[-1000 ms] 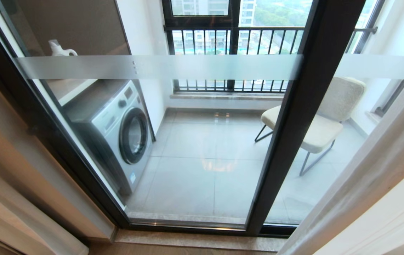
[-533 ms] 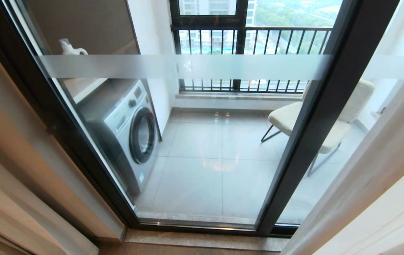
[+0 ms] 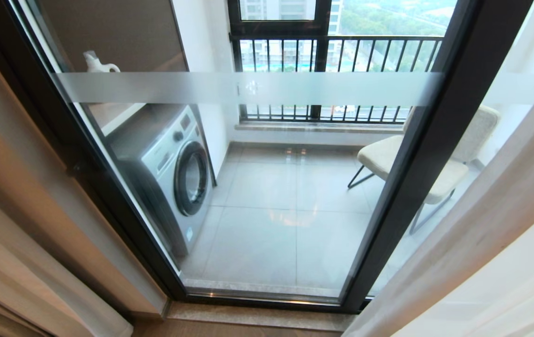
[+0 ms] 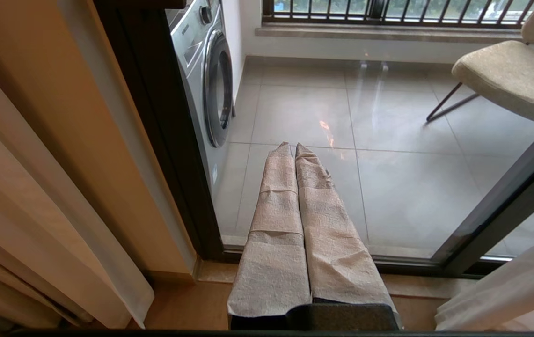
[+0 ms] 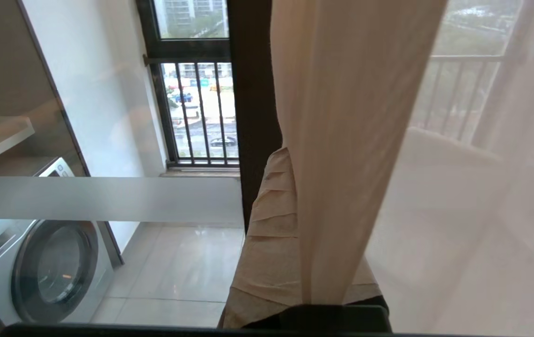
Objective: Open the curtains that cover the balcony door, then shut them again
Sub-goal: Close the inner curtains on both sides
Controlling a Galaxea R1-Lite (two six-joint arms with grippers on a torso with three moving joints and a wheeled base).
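Observation:
The balcony door (image 3: 267, 89) fills the head view: glass panels with a frosted band and a dark upright frame (image 3: 412, 178). Thick beige curtains (image 3: 9, 243) hang bunched at the left. A white sheer curtain (image 3: 482, 243) slants across the right panel. Neither gripper shows in the head view. In the right wrist view my right gripper (image 5: 295, 159) is shut on a fold of the sheer curtain (image 5: 355, 140), which runs down between its tape-wrapped fingers (image 5: 267, 234). My left gripper (image 4: 294, 146) is shut and holds nothing, pointing at the lower glass (image 4: 388, 187) next to the beige curtain (image 4: 23, 210).
Behind the glass stand a washing machine (image 3: 173, 173) at the left, a beige chair (image 3: 435, 164) at the right, and a black-railed window (image 3: 341, 51) at the back. A white jug (image 3: 96, 63) sits on a shelf. A stone sill (image 3: 257, 318) runs along the door's foot.
The whole head view has shifted, the door and balcony sliding rightward in the picture. The sheer curtain's edge now reaches further left over the right panel, up to the dark frame's foot.

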